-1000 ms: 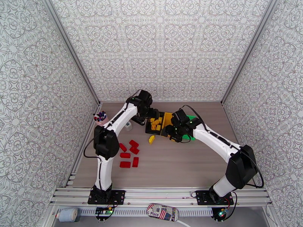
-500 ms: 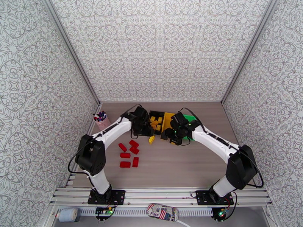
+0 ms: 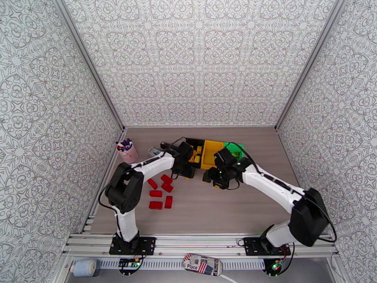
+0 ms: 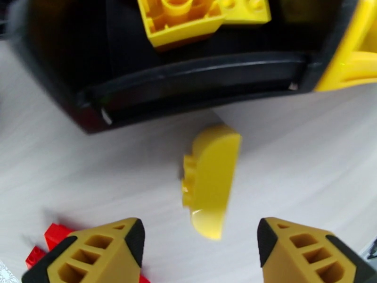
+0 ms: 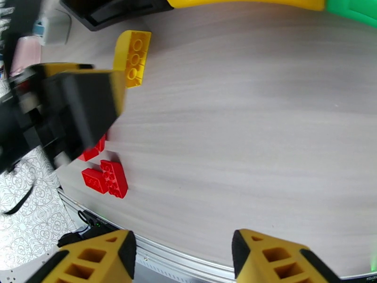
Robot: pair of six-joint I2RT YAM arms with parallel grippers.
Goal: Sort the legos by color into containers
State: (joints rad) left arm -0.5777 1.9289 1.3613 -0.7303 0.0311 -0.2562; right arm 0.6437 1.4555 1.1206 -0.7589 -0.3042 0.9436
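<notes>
A curved yellow lego [image 4: 209, 180] lies on the table just in front of the black container [image 4: 188, 86], which holds yellow legos [image 4: 181, 15]. My left gripper [image 4: 198, 237] is open, low over the table, its fingertips on either side of that brick's near end without touching it. In the top view the left gripper [image 3: 186, 170] sits at the front of the black container [image 3: 192, 143], with the yellow container [image 3: 212, 154] and green container [image 3: 234, 149] to its right. My right gripper [image 5: 181, 244] is open and empty over bare table. Several red legos [image 3: 160, 192] lie to the left.
A pink pen cup [image 3: 127, 151] stands at the far left and a small white box [image 3: 154, 151] sits behind the left arm. The blurred left gripper [image 5: 70, 109] is close on the right wrist view's left side. Patterned walls enclose the table.
The left arm swung from over the black container down and toward the near side, to the yellow lego on the table. The right gripper drew back from the containers toward the table's middle.
</notes>
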